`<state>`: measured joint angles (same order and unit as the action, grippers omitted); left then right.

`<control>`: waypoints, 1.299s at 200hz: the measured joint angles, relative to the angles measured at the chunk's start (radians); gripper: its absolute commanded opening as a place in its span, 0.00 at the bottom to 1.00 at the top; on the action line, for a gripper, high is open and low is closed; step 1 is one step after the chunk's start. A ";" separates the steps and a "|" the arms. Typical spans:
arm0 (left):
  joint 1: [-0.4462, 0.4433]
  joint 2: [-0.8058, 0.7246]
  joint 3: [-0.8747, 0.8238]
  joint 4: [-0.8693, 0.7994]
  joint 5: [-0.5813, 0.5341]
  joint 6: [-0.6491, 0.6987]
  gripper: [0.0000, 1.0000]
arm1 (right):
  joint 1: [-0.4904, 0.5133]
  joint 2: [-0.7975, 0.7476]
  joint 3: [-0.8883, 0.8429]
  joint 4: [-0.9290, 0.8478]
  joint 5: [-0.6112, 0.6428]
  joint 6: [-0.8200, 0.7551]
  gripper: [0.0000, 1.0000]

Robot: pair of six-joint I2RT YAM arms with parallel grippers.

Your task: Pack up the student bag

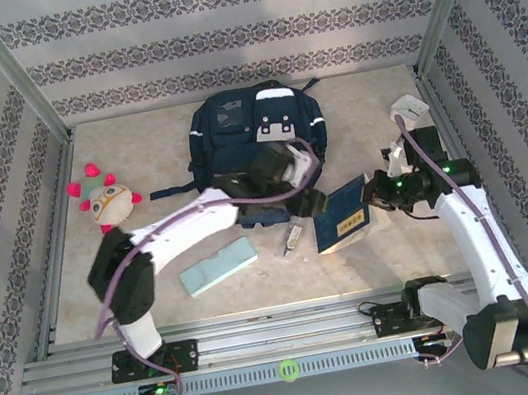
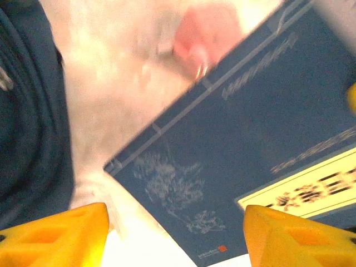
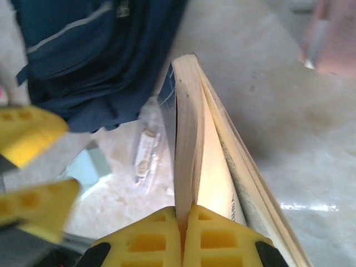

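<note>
Clamped in the shut right end effector (image 3: 182, 217), the blue book (image 1: 340, 215) is held on edge, presumably for feeding into the student bag (image 1: 234, 142) laid at the far middle of the desk (image 1: 146, 156). The left end effector (image 2: 175, 233) is held wide above the book.

Blue book (image 1: 341, 215) just near-right of student bag (image 1: 259, 137), right gripper (image 1: 375, 192) clamped on its edge; left gripper (image 1: 306, 195) over bag's near edge; plush toy (image 1: 107, 198) left of bag; teal case (image 1: 218, 266) near-left
</note>
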<state>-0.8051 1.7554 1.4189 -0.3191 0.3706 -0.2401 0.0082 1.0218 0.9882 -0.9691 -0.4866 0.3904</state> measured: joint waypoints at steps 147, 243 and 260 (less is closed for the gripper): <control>0.189 -0.145 -0.077 -0.137 0.559 0.756 0.42 | 0.494 -0.028 0.143 0.098 0.099 -0.710 0.00; 0.199 -0.383 -0.432 0.231 0.459 0.791 0.00 | 0.499 -0.404 -0.005 0.286 0.312 -0.656 0.83; 0.199 -0.418 -0.475 0.345 0.475 0.806 0.00 | 0.499 -0.468 -0.094 0.356 0.282 -0.650 0.86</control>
<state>-0.6064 1.3376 0.9443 0.0257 0.8459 0.5659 0.5068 0.5533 0.8940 -0.6132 -0.2047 -0.2592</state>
